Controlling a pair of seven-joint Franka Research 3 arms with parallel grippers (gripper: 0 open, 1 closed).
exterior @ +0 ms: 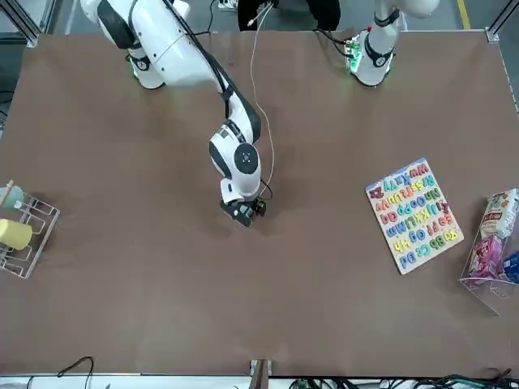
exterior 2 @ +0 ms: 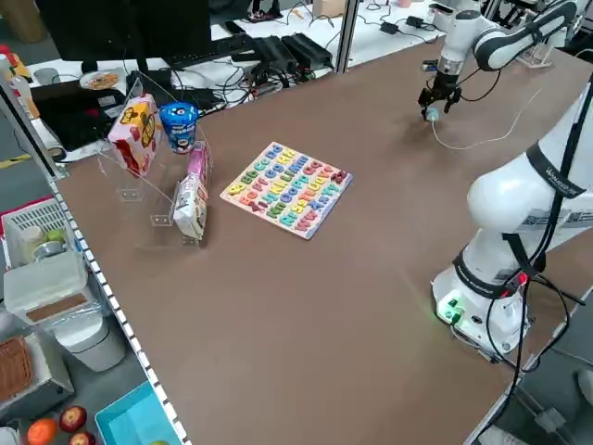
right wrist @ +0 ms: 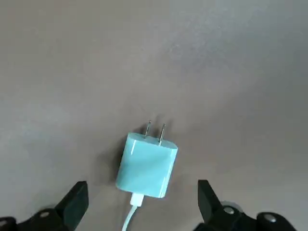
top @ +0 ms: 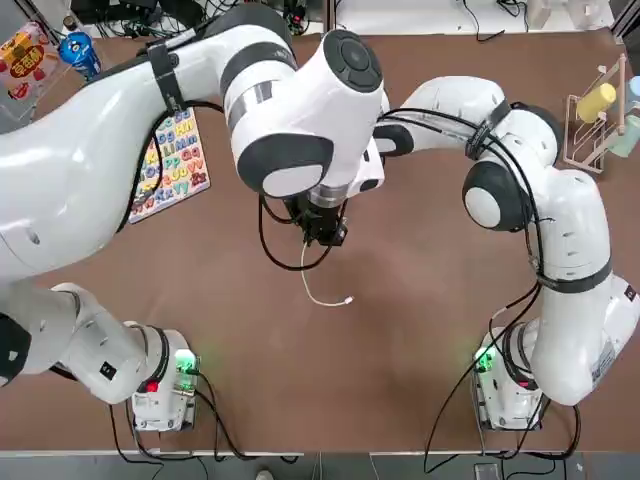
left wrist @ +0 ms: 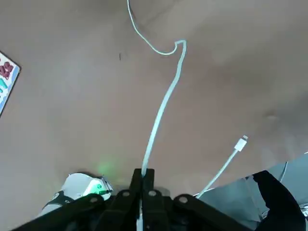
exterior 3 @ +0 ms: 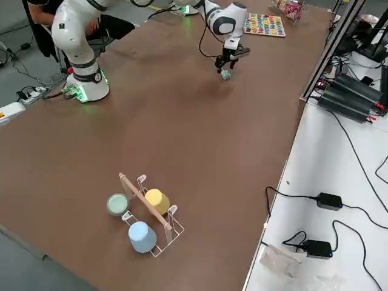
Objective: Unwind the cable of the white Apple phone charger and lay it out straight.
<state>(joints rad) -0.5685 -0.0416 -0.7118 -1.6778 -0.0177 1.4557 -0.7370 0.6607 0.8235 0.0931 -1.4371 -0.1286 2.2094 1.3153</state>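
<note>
Right wrist view: right gripper point(right wrist: 139, 202) spread wide above charger point(right wrist: 147, 165) (lying flat). Left gripper point(left wrist: 143, 180) pinching cable point(left wrist: 163, 108); pull steadily away, avoid kinks.

In the top view, the white Apple phone charger is hidden under the arms, and the right gripper is covered too. The cable point(top: 318, 290) is cut off by the left gripper point(top: 325, 232). Its upper end point(left wrist: 129, 6) is cropped in the left wrist view.
</note>
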